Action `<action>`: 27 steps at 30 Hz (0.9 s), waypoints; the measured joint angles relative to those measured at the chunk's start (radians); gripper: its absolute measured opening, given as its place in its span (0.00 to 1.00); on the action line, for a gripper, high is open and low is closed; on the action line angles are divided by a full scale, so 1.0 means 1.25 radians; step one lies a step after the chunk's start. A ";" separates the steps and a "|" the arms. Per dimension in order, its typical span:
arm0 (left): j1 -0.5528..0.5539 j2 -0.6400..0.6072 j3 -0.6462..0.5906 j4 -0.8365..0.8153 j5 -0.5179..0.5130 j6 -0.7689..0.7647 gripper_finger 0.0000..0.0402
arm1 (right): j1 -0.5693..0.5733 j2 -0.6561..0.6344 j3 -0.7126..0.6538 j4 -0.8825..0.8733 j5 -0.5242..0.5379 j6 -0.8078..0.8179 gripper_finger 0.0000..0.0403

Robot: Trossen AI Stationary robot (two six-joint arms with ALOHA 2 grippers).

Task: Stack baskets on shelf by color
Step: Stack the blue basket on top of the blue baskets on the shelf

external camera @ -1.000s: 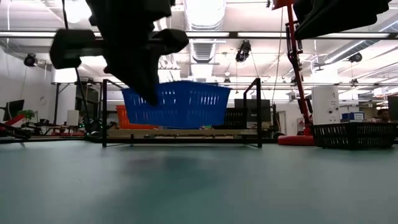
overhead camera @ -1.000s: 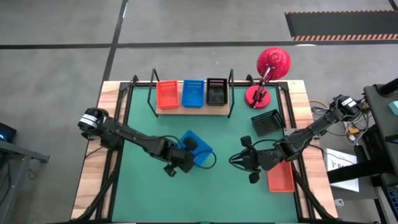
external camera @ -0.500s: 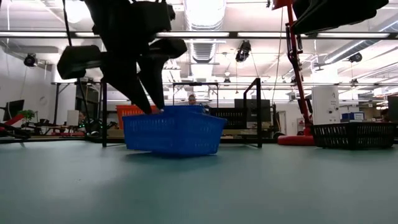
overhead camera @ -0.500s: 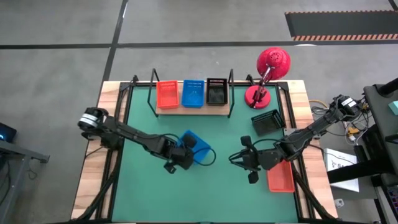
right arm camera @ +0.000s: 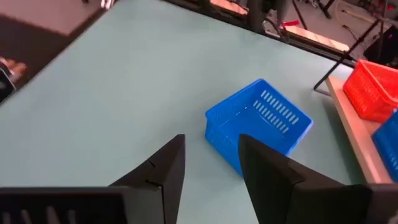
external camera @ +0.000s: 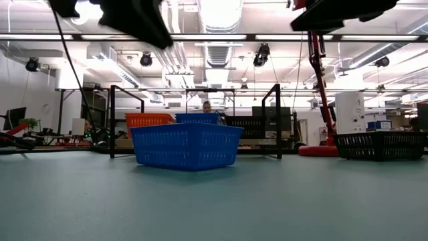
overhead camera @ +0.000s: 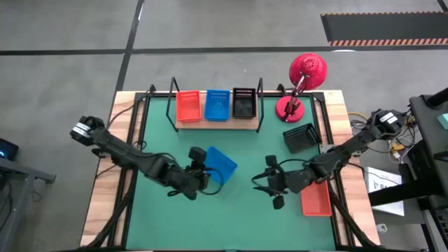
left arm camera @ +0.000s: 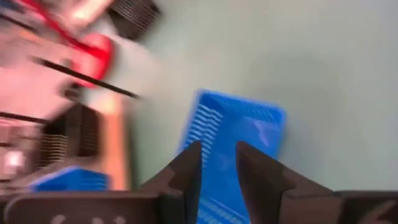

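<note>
A blue basket (overhead camera: 218,163) is sitting upright on the green mat (overhead camera: 245,217) near the middle of the table, mouth up, flat on its base in the low view. The left gripper (overhead camera: 193,183) is hanging just beside it at about its eight o'clock, raised clear of the table; its fingers (left arm camera: 186,169) are standing apart with nothing between them, so the basket is lying released. The right gripper (overhead camera: 269,183) is waiting off at the basket's three o'clock, well apart from it, its fingers (right arm camera: 163,168) spread and empty too.

At twelve o'clock on the table the shelf (overhead camera: 217,123) is already carrying an orange basket (overhead camera: 187,106), a blue basket (overhead camera: 217,104) and a black basket (overhead camera: 243,102) side by side. A loose black basket (overhead camera: 300,137) is lying at about two o'clock by the red lamp (overhead camera: 301,85), and a loose orange one (overhead camera: 316,199) at about four o'clock under the right arm.

I am judging this to be a hand-over in progress: the blue basket is parked mid-table within reach of either arm. The next move is calling for one gripper to come down on a rim wall, close on it, lift, and carry the basket to twelve o'clock, lowering it squarely into the blue one on the shelf.
</note>
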 joint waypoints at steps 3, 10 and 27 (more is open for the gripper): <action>-0.039 -0.060 -0.050 0.106 -0.080 0.050 0.15 | -0.011 0.053 0.041 -0.001 0.000 -0.032 0.37; -0.045 -0.213 -0.257 0.481 -0.104 0.205 0.04 | -0.053 0.163 0.144 -0.069 -0.025 -0.078 0.38; -0.041 -0.410 -0.567 0.892 -0.150 0.277 0.00 | -0.246 0.425 0.410 -0.286 -0.322 -0.190 0.37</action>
